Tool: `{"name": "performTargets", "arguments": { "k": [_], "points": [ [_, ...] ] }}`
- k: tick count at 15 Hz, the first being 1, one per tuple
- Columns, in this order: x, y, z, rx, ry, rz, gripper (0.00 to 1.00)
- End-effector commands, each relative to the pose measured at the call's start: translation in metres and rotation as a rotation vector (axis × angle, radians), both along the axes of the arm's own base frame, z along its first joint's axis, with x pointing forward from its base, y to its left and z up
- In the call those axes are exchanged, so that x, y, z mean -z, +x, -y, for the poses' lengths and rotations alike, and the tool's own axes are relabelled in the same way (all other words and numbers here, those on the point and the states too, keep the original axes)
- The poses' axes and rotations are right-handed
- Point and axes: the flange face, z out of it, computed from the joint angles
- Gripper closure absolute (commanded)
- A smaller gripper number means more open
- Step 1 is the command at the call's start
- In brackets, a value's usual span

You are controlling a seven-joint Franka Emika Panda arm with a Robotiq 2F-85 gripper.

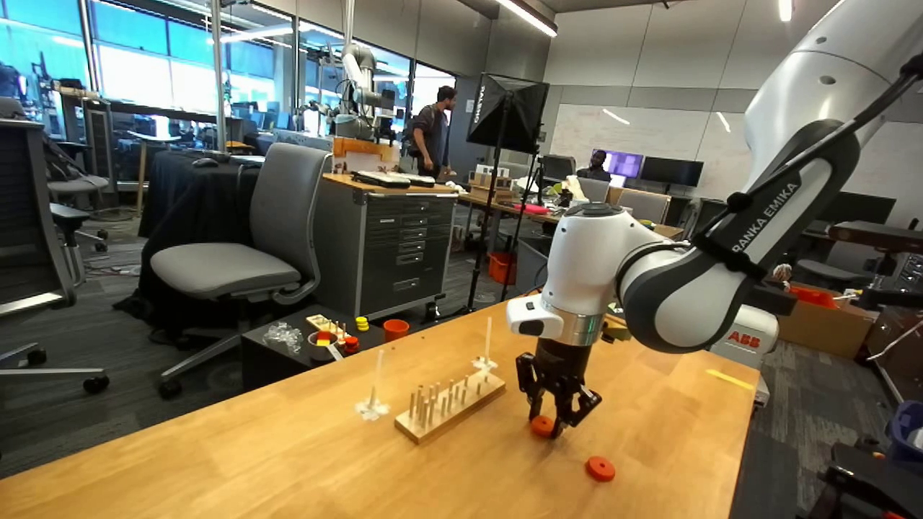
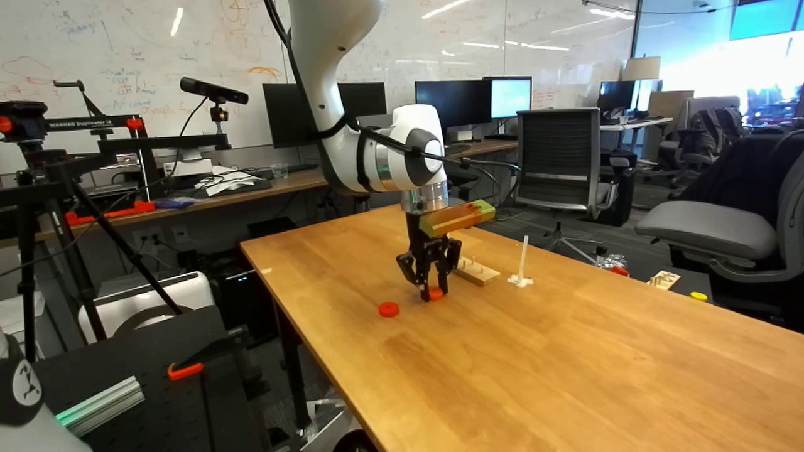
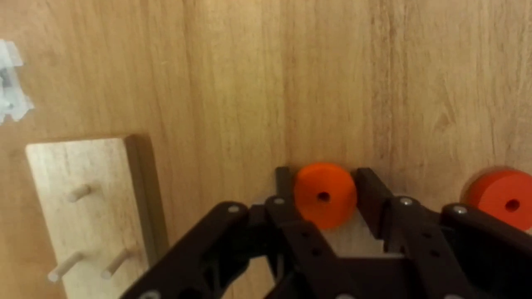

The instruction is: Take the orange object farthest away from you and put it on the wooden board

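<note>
Wrist view, left to right: scrap of white tape (image 3: 11, 83) at the frame edge, stuck to the tabletop (image 3: 224, 91). Lower and a little to its right, the wooden board (image 3: 83, 164), pale, three thin pegs (image 3: 116, 263) visible, lower end out of frame. Strip of wood grain, then the gripper (image 3: 325, 182): jaws closed in on the orange disc (image 3: 325, 212), one pad against each side, the disc's centre hole facing the camera. Far right, the red-orange disc (image 3: 501, 193), partly cut off by the frame and partly covered by the gripper's linkage.

In an exterior view, left to right: grey chair (image 1: 231, 267); low black stand (image 1: 268, 367); thin white rod (image 1: 377, 378) taped upright; board lying flat, pegs up; second white rod (image 1: 488, 342) near its far end; gripper pointing down, holding the orange disc at or just above the tabletop. Cannot tell whether disc and wood touch. Disc is near the board, apart from it. Red-orange disc lies farthest right, on the tabletop, nearer this camera.

Order reversed in an exterior view where the arm (image 2: 342, 160) reaches down from above: red-orange disc, gripper with the orange disc between its fingertips, board partly hidden behind the gripper, thin white rod.
</note>
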Motion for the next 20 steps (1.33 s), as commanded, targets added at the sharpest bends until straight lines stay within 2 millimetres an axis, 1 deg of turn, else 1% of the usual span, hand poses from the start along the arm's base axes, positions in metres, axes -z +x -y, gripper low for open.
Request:
{"name": "performTargets", "arguments": {
  "k": [1, 5, 10, 17, 20],
  "points": [
    [0.005, -0.002, -0.001, 0.077, 0.109, 0.044, 0.82],
    [0.002, 0.002, 0.003, 0.144, 0.162, 0.079, 0.82],
    [0.0, 0.007, 0.005, 0.22, 0.205, 0.076, 0.82],
    [-0.008, 0.016, 0.001, 0.432, 0.305, 0.115, 0.82],
    [-0.012, 0.021, 0.006, 0.518, 0.308, 0.135, 0.82]
  ]
}}
